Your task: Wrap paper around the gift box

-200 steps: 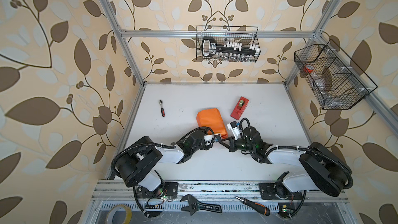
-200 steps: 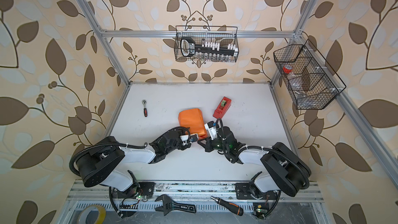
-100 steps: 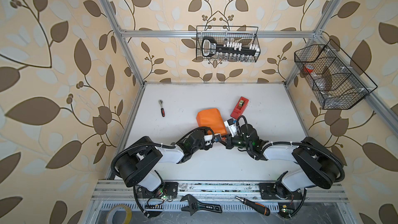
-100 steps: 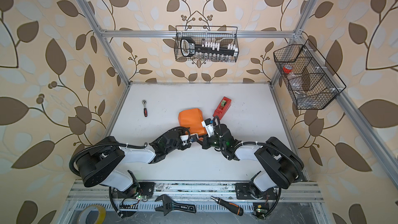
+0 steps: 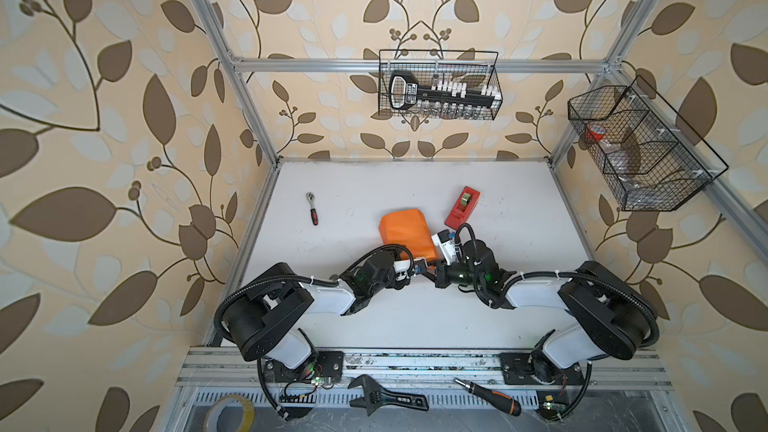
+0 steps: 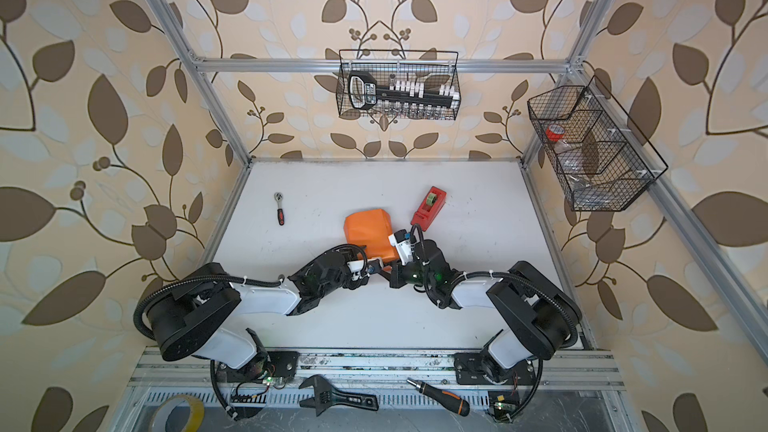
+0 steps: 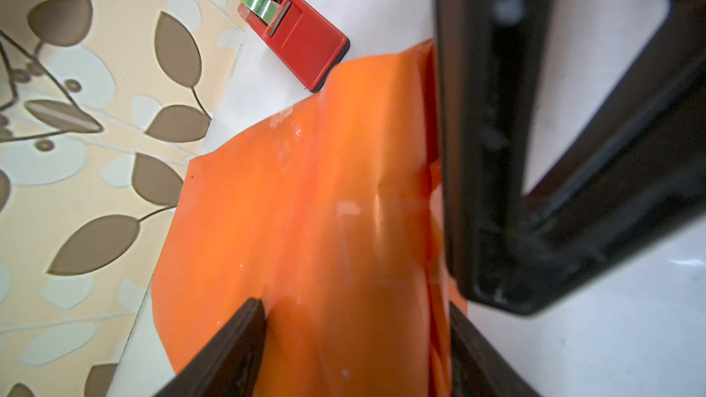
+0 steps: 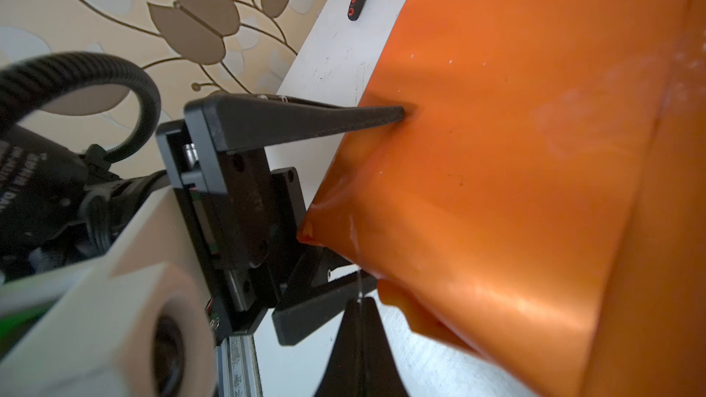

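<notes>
The paper (image 5: 405, 234) lies glossy orange side out as a folded parcel in the middle of the white table in both top views (image 6: 370, 230). The gift box is hidden inside it. My left gripper (image 7: 355, 307) is closed across the parcel's near end, one finger on each side. Its upper finger (image 8: 324, 120) dents the paper (image 8: 515, 147). My right gripper (image 8: 359, 299) is shut, its tip right at the parcel's near corner, just beside the left gripper (image 5: 426, 265). A thin pale line runs from that tip up onto the paper. I cannot tell what it is.
A red tape dispenser (image 5: 462, 207) lies just beyond the parcel to the right, and a small ratchet (image 5: 311, 209) at the far left. Wire baskets (image 5: 438, 85) hang on the back and right walls. A wrench (image 5: 386, 401), a screwdriver (image 5: 488, 396) and a tape roll (image 5: 228, 413) lie beyond the front rail.
The right arm has drawn a little to the left, bringing its shut gripper closer to the parcel's near corner. The left arm and the parcel have not moved.
</notes>
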Robot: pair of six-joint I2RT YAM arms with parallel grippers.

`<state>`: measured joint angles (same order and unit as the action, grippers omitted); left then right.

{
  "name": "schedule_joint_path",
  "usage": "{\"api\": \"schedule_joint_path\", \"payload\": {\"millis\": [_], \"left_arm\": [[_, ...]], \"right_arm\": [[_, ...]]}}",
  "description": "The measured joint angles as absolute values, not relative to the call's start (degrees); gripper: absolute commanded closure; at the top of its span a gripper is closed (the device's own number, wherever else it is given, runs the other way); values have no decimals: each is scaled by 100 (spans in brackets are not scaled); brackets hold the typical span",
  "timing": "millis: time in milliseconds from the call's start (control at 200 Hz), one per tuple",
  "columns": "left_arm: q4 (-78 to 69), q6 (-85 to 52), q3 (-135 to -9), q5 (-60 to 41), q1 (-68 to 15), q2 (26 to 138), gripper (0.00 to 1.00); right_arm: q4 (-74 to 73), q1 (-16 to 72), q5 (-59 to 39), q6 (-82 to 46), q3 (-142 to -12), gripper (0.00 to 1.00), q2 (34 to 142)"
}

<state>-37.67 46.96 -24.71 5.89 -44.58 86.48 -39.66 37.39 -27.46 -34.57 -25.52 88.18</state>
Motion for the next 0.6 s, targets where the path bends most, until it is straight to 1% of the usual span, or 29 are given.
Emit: {"api": "schedule_joint_path", "payload": {"millis": [600], "left_arm": [[-3752,4692,-2480,589,-4458,8648,29]], "right_arm": [[-4014,3625,-2744,-3492,-2565,100,8978]]}}
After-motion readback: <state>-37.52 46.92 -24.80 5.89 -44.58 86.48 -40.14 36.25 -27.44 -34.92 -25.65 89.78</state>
